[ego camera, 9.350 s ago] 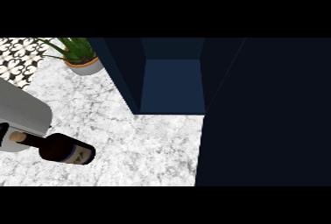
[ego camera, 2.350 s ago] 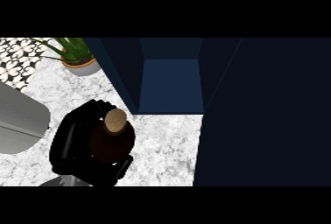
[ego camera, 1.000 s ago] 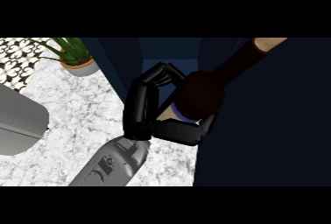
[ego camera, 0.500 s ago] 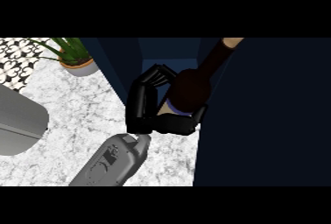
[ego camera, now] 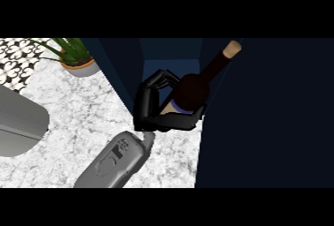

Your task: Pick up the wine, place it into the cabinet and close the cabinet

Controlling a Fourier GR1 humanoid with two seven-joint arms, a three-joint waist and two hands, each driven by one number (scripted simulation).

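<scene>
The wine bottle [ego camera: 195,86] is dark with a pale cork [ego camera: 231,47] and a beige label with a blue-purple border. It tilts up and to the right at the mouth of the open cabinet [ego camera: 166,53]. My left hand [ego camera: 149,106] is shut on the bottle's lower body, fingers curled over its far side and the thumb across its near side, over the label. Its grey forearm [ego camera: 114,161] comes in from the lower edge. The bottle's base is hidden by the hand. The cabinet's dark door [ego camera: 274,114] stands open at the right, close beside the bottle. My right hand does not show.
A potted plant [ego camera: 77,59] stands at the back left on the marble counter [ego camera: 85,101]. A large grey rounded object [ego camera: 20,121] sits at the left edge. The dark cabinet fills the right half of the view.
The bottle lay on the counter at the left, then my hand lifted it and carried it right to the cabinet. Over the last second its tilt barely changed.
</scene>
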